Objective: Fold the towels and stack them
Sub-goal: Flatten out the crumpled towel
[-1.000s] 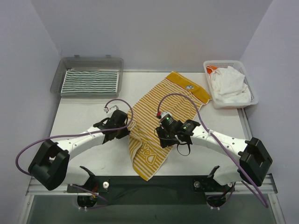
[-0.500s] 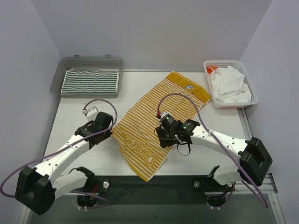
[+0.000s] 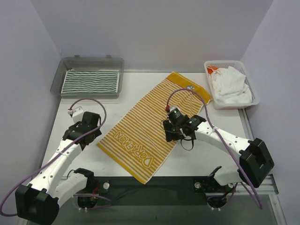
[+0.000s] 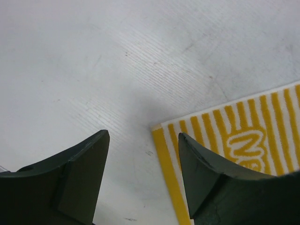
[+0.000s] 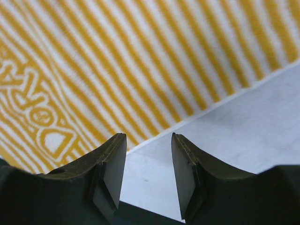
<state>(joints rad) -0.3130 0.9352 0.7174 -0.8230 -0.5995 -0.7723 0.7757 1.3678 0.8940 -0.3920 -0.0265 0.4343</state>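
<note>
While the yellow-and-white striped towel point(image 3: 150, 126) lies spread flat in one layer on the counter point(image 3: 225, 122), no fold shows in it yet. Its long axis runs on a slant from near-left to far-right. Left claw point(image 4: 143, 140): jaws wide, empty, low over bare counter. The towel's near-left corner point(image 4: 157, 127) sits just beside the finger point(image 4: 206, 178) on the right of the wrist view, and the cloth stretches off to that side. Right claw point(image 5: 148, 140): jaws partly apart, holding nothing, straddling the towel's right long edge about midway along. Judgement: the fold is not begun; the left arm is nearer the near-end corner, the right arm nearer the far end. The green-and-white striped towel point(image 3: 90, 82) lies folded in the grey tray point(image 3: 58, 77), far left. The white towels point(image 3: 229, 84) are heaped in the mesh basket point(image 3: 224, 62), far right, well apart from both claws.
</note>
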